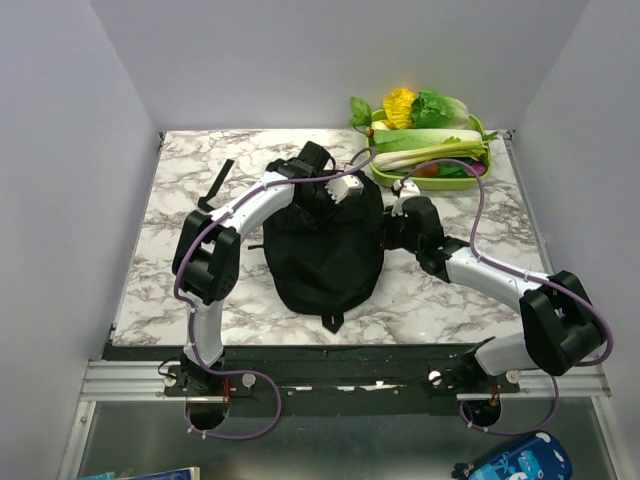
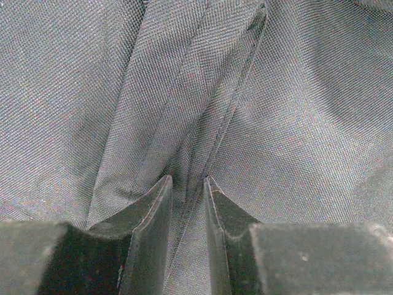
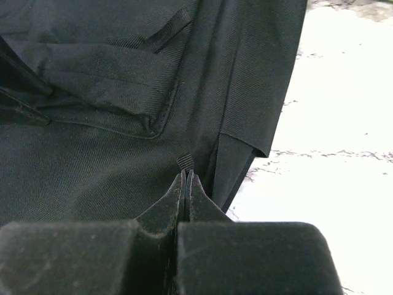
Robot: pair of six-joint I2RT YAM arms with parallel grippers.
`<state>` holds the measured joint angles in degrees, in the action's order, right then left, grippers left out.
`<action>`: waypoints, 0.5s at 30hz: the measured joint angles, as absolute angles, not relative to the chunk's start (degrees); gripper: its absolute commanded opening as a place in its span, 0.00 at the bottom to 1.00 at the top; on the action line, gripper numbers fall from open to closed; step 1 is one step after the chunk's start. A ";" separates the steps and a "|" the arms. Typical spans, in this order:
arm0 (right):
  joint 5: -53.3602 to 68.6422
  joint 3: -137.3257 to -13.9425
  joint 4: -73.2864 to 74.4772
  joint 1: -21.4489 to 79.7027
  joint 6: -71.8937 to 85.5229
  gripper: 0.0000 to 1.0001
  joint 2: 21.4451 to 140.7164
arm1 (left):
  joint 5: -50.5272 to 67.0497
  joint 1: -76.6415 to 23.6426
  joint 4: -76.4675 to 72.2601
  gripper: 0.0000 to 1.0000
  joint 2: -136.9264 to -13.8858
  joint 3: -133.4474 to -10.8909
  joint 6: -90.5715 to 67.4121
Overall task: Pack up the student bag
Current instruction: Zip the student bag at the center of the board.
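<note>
The student bag (image 1: 325, 260), a black fabric backpack, lies flat in the middle of the marble table. My left gripper (image 1: 325, 207) is down on its far upper part. In the left wrist view the left gripper (image 2: 187, 179) has its jaws narrowly apart with a raised fold of the bag's fabric (image 2: 202, 117) pinched between them. My right gripper (image 1: 392, 235) is at the bag's right edge. In the right wrist view the right gripper (image 3: 185, 173) is shut on a small ribbed black tab (image 3: 185, 161) of the bag (image 3: 92, 166). Books and a blue pencil case for the bag show below the table's front edge.
A green tray (image 1: 487, 164) with leafy vegetables and leeks stands at the back right. A loose black strap (image 1: 217, 183) lies at the back left. Bare marble (image 3: 331, 123) lies right of the bag. The blue pencil case lies below the table's front edge.
</note>
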<state>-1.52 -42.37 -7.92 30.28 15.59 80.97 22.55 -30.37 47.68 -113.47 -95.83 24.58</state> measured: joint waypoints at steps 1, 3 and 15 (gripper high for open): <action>-2.07 -42.37 -7.92 30.26 15.57 0.01 80.79 | 22.55 -30.37 47.70 0.35 -113.49 -95.88 24.56; -3.03 -42.04 -8.10 30.28 15.57 0.01 79.94 | 22.55 -30.37 47.72 0.35 -113.49 -95.88 24.51; -4.86 -35.81 -10.72 30.28 16.95 0.01 70.46 | 24.84 -30.50 52.05 0.40 -115.18 -106.30 23.42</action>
<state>-4.86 -35.81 -10.72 30.28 16.95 70.46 24.84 -30.50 52.05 -115.18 -106.30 23.42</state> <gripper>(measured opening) 0.013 0.362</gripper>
